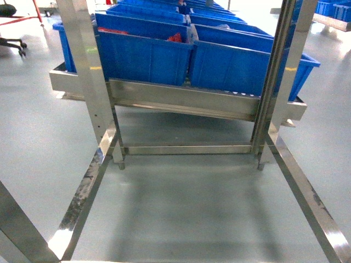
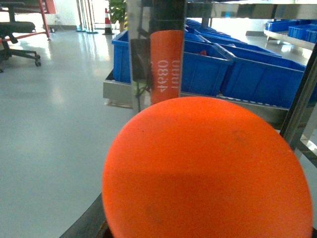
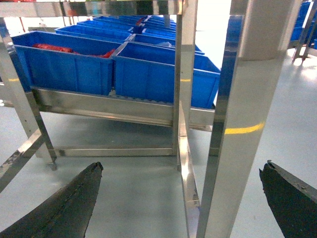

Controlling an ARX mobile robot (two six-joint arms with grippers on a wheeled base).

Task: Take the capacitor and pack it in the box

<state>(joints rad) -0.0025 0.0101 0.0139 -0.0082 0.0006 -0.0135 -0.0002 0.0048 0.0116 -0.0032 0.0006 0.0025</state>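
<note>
**Right wrist view: open fingers, steel rack, blue bins**

You see the right gripper (image 3: pixel 181 198) with its two dark fingers spread wide, one fingertip (image 3: pixel 74 198) at 7 o'clock, the other at 4 o'clock, nothing between them. A steel upright (image 3: pixel 247 114) stands close at 3 o'clock; a second post (image 3: pixel 184 84) rises near centre. Blue bins (image 3: pixel 163 74) sit in rows on a steel shelf (image 3: pixel 104 106) from 9 to 1 o'clock. Red contents (image 3: pixel 54 48) show in the bin at 10 o'clock; you cannot tell what they are. Grey floor (image 3: pixel 133 183) lies below.
</note>
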